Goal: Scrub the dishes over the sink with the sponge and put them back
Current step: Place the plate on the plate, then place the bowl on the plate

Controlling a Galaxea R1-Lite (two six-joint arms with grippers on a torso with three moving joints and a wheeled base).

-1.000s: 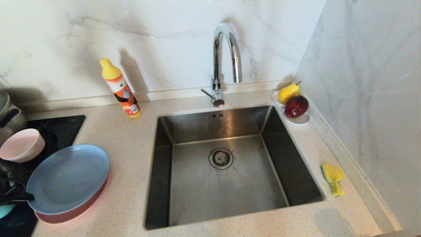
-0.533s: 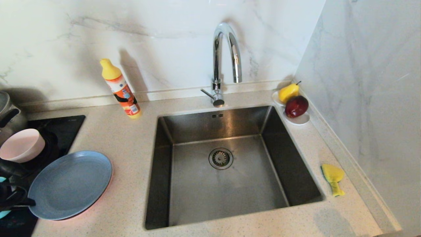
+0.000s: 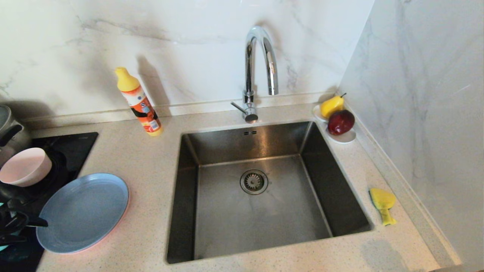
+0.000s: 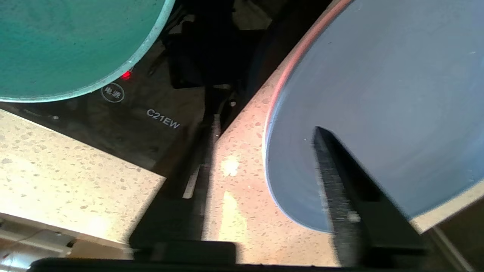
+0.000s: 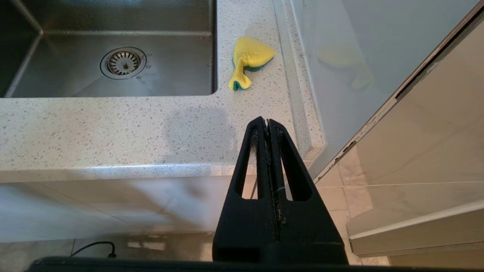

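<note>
Dishes are sitting at the left end of the counter: the grey-blue plate [image 3: 85,211] is lying flat on the pink plate [image 3: 113,236], whose rim is just showing beneath it, with the pale bowl [image 3: 24,166] and the teal bowl [image 4: 75,41] beside them on the cooktop [image 3: 72,147]. At the grey-blue plate's edge, the left gripper [image 3: 26,223] is spreading its fingers, one reaching over the rim, holding nothing. Judging by this, a plate is being set back. The right gripper [image 5: 267,122] is hanging clenched and idle above the counter's front edge, while the sponge [image 3: 382,204] is lying right of the sink [image 3: 189,158]. Next comes backing off without dragging the plate.
</note>
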